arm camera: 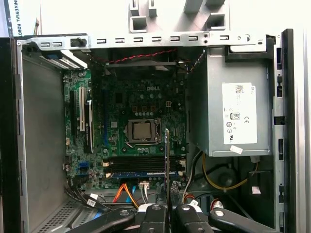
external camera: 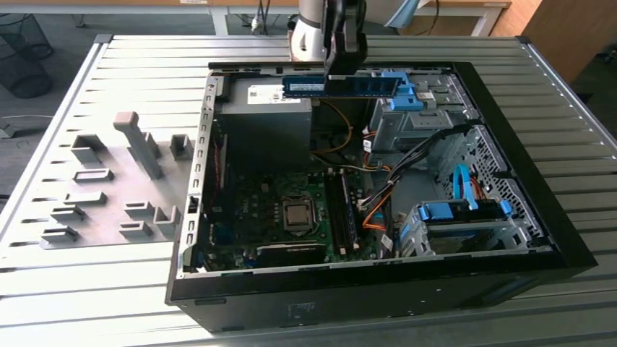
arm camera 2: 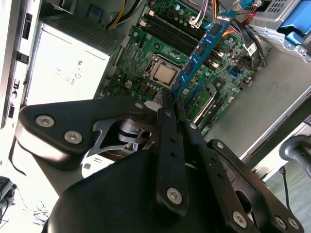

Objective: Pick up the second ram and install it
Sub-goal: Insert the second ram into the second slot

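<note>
The arm (external camera: 311, 29) runs off the top edge in the exterior view. There the tool (external camera: 344, 71) covers part of the middle of the second ram (external camera: 378, 86). In both wrist views the ram's near end hides between the tool's fingers (arm camera 2: 167, 145), and the picture edge cuts off the tool's body. The ram's chips are too small to count.

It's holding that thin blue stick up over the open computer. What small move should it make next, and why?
Probably lower it toward the long slots. The hand grips the memory stick high over the back of the case, well above those slots and off to one side of them.
</note>
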Robot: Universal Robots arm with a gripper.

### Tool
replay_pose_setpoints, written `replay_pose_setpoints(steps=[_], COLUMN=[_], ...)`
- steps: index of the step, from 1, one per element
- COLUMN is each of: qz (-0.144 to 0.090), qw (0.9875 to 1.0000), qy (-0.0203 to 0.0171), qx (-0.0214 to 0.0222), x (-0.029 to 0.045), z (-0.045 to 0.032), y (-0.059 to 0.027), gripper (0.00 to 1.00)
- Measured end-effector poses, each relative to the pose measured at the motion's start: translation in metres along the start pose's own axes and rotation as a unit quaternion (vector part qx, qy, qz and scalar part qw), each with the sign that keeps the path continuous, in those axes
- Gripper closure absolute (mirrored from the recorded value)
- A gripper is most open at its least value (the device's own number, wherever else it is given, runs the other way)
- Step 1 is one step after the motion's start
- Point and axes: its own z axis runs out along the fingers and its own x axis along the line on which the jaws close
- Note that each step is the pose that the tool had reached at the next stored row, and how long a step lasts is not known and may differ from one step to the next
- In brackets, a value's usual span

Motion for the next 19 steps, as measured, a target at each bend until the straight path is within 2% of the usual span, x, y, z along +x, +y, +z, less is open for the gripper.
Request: replay_pose_setpoints(steps=[10, 11, 19], qz=[0.0, 0.0, 0.0], qw=[1.0, 1.0, 1.0], qy=[0.0, 0.0, 0.0], qx=[0.0, 0.0, 0.0], x=[0.0, 0.0005, 0.0006], z=[0.0, -0.0001, -0.0001], y=[0.0004, 0.0104, 0.0132], gripper=[0.86, 0.86, 0.86])
